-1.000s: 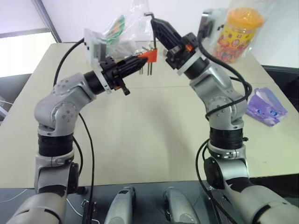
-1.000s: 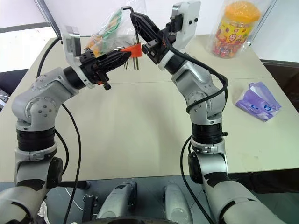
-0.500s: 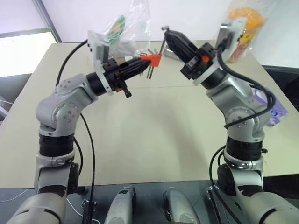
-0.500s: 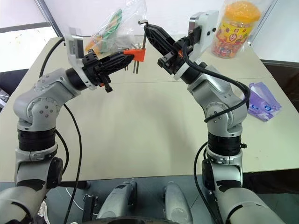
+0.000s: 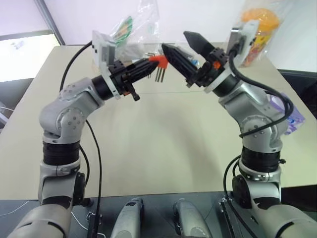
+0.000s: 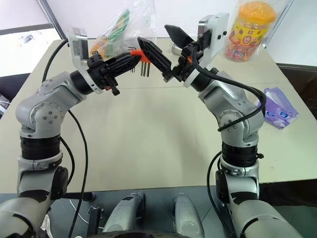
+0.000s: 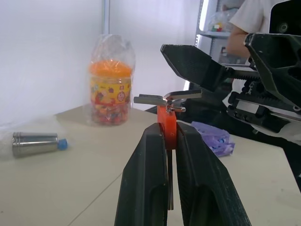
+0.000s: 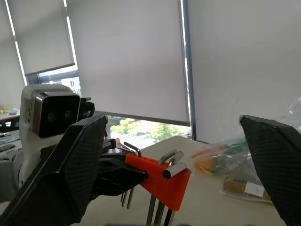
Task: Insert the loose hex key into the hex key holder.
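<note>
My left gripper (image 5: 148,63) is shut on the orange-red hex key holder (image 5: 157,59), held up above the table with thin keys (image 6: 144,68) hanging below it. In the left wrist view the holder (image 7: 166,127) sits clamped between the two fingers, with bent key ends (image 7: 150,100) sticking out of its top. My right gripper (image 5: 174,40) stands open right beside the holder, one finger above it and one next to it, with nothing between them. A hooked key end (image 8: 170,156) shows at the holder's (image 8: 157,181) top. I cannot tell the loose hex key from the other keys there.
On the beige table (image 5: 163,139), a clear bag of packets (image 5: 133,27) lies behind the holder. A wrapped orange snack jar (image 5: 257,29) stands at the back right, a purple tissue pack (image 6: 277,111) at the right edge. A metal cylinder (image 7: 35,143) lies on the table, and a person (image 7: 244,23) stands beyond.
My right gripper has opened wide, and the thin key that stood up from its fingers no longer shows there. The right hand shifted right. The left gripper kept still with the holder.
</note>
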You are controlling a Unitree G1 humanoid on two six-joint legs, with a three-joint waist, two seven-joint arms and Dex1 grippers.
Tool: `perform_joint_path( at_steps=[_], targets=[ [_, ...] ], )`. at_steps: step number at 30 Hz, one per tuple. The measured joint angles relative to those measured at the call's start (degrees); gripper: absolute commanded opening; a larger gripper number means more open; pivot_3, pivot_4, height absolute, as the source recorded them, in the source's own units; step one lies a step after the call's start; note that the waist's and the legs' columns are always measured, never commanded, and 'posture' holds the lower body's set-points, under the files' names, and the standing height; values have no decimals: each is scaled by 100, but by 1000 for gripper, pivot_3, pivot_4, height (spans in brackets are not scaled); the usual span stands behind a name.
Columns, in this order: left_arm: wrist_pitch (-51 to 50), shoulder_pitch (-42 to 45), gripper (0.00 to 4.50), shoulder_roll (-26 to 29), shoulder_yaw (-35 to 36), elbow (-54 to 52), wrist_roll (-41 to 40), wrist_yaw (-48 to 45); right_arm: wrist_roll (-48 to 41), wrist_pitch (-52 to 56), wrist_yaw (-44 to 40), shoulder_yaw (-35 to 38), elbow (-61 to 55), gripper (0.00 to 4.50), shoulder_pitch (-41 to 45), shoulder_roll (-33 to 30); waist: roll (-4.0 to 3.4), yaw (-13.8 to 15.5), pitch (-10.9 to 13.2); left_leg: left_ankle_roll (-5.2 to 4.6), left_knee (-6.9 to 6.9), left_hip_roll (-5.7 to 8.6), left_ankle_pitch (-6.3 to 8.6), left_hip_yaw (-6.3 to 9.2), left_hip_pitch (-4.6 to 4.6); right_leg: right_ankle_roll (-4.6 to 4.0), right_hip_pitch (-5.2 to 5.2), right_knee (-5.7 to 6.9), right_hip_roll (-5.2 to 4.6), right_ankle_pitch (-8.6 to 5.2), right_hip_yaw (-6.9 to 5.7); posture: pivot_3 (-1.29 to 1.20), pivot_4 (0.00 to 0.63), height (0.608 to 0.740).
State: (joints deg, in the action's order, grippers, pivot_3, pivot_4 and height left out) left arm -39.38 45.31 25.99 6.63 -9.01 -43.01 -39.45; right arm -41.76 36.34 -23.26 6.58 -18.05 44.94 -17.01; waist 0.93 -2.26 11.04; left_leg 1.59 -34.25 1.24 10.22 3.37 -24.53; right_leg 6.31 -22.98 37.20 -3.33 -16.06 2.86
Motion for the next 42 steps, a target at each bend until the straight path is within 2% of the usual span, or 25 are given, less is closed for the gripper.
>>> perform_joint_path(
  at_steps=[5,10,17,24,34,39,42],
  targets=[
    [-1,-55,0,-50,16,-5,-13,86,14,0,-31,44,17,4469,-28,-243,0,8,0,0,0,0,0,-1,0,0,1,-1,-1,0,0,0,150,740],
    [-128,-658,0,-435,33,174,-126,206,60,7,10,192,3,4469,-293,-571,0,22,0,0,0,1,0,0,0,0,2,-3,-2,0,0,0,150,740],
    [-111,-937,0,-1173,-587,1147,278,189,74,77,222,332,-326,4469,-548,-712,1,110,0,-1,-2,2,0,-2,0,0,3,-4,-2,0,1,0,150,740],
    [-82,-899,0,-1963,-688,2350,578,325,39,283,529,354,-762,4469,-844,-779,1,150,0,-1,-3,3,0,-1,-1,0,4,-4,-3,0,0,0,150,740],
    [-17,-984,0,-2116,-609,3058,887,349,-43,467,837,430,-1098,4469,-1023,-850,1,145,0,-1,-3,2,0,0,0,0,4,-4,-2,0,0,0,150,740],
    [-15,-1182,2134,-1941,-528,3032,972,306,-59,466,837,403,-1091,4500,-1024,-850,1,127,-1,0,-2,0,0,1,2,0,4,-3,-1,0,0,0,150,740],
    [-15,-1196,3758,-1902,-526,2847,978,300,-59,463,809,335,-1083,4500,-1019,-844,0,138,-3,0,-3,1,0,1,5,-1,10,-4,-3,0,-1,0,150,740]
  ],
)
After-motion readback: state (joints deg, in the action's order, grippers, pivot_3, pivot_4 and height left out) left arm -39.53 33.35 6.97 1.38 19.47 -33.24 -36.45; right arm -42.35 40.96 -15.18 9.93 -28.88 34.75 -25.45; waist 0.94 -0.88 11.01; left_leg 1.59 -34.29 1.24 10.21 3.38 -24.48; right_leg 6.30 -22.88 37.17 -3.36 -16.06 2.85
